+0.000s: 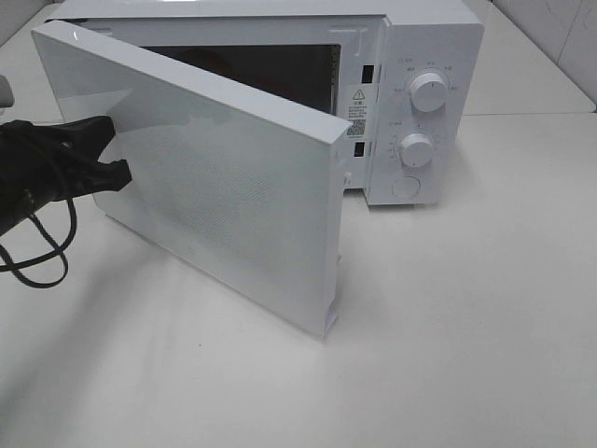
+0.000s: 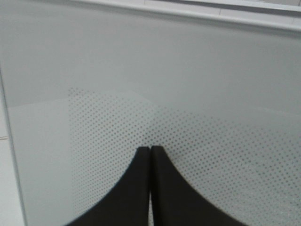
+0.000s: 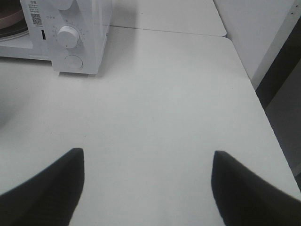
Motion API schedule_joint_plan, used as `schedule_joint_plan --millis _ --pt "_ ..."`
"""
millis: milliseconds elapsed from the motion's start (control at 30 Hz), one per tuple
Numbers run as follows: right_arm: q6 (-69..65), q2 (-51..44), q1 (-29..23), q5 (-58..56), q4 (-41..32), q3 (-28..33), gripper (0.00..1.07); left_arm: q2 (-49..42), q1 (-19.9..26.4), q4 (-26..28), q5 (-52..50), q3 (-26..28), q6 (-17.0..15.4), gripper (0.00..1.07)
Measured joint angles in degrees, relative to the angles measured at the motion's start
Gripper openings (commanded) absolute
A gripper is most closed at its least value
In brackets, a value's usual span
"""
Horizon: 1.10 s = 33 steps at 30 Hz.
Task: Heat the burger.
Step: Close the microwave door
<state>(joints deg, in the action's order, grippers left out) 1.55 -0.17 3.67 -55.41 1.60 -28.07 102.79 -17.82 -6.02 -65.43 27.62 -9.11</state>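
My left claw [image 2: 150, 150], tips together and holding nothing, sits at the outer face of the half-open door [image 1: 224, 187], near its hinge. I can't see the burger; I judge it's behind the door, inside the microwave [image 1: 420, 56]. My right claw [image 3: 148, 188] hangs apart and empty over the counter [image 3: 164, 94].

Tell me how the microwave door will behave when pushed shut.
The microwave door looks rigid, so it should swing as one panel, not flex. Its glossy face may let the shut left gripper slide. The microwave looks low and boxy, so probably won't tip.
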Motion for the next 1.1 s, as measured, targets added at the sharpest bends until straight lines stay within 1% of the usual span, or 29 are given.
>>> schedule_joint_plan --millis 167,200,233,467,533,633,667,733,800,833,900,1100 --pt "0.00 0.00 0.00 0.00 0.00 0.00 0.74 2.23 -4.01 2.18 0.40 2.29 1.38 0.00" --pt "0.00 0.00 0.00 0.00 0.00 0.00 0.74 2.23 -4.01 2.18 0.40 2.29 1.38 0.00" --pt "0.00 0.00 0.00 0.00 0.00 0.00 0.74 2.81 -5.10 3.32 0.52 2.86 1.66 0.00" --pt "0.00 0.00 0.00 0.00 0.00 0.00 0.74 4.35 -7.39 6.65 0.80 5.50 2.69 0.00" --pt "0.00 0.00 0.00 0.00 0.00 0.00 0.74 5.39 -9.00 9.40 1.15 8.14 3.44 0.00" --pt "0.00 0.00 0.00 0.00 0.00 0.00 0.74 5.61 -9.40 10.03 1.20 8.94 3.95 0.00" --pt "0.00 0.00 0.00 0.00 0.00 0.00 0.74 6.19 -9.74 11.17 1.60 10.43 4.87 0.00" --pt "0.00 0.00 0.00 0.00 0.00 0.00 0.74 6.53 -9.80 11.34 2.06 11.40 5.27 0.00" --pt "0.00 0.00 0.00 0.00 0.00 0.00 0.74 7.85 -9.97 11.12 3.50 14.04 5.73 0.00" --pt "0.00 0.00 0.00 0.00 0.00 0.00 0.74 7.85 -9.97 11.12 3.50 14.04 5.73 0.00" --pt "0.00 0.00 0.00 0.00 0.00 0.00 0.74 8.88 -11.12 9.34 5.56 16.04 5.73 0.00" --pt "0.00 0.00 0.00 0.00 0.00 0.00 0.74 9.00 -11.97 9.00 6.42 17.13 5.79 0.00"
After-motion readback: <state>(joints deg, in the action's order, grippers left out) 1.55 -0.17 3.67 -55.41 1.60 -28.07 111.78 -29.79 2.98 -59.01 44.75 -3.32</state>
